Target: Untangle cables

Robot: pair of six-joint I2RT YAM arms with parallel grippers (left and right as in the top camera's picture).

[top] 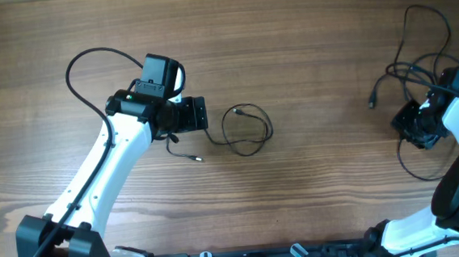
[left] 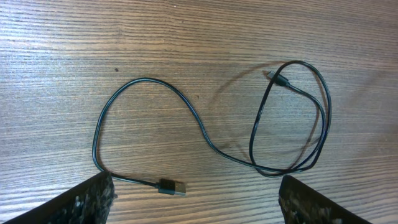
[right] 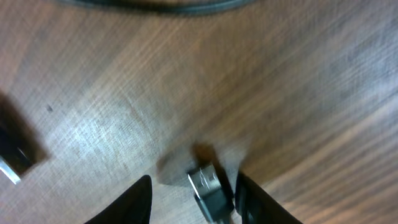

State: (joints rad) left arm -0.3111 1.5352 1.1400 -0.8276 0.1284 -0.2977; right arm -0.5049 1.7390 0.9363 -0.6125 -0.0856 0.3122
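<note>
The left gripper (left: 196, 186) hovers over the middle-left of the wooden table (top: 304, 42) with its fingers (left: 93, 199) spread wide, nothing between them. Just ahead of it a single cable (left: 147, 79) lies flat in two loose loops. Its flat USB plug (left: 172, 186) rests close to the left-hand finger, and its small plug (left: 277, 78) sits at the top of the farther loop, where the cord crosses itself. Bare wood surrounds this cable on all sides, and a wide open stretch separates it from the rest. The bunch of cables (top: 410, 69) lies well apart at the table's right side, its loops reaching toward the far right corner, with one dark plug (top: 371, 101) sticking out to the left. The right gripper (right: 193, 179) is at the near side of that bunch, close to the table's right edge. Its wrist view is blurred. A silvery plug (right: 208, 186) sits between the fingers, nearer one of them, and I cannot tell whether it is pinched.
</note>
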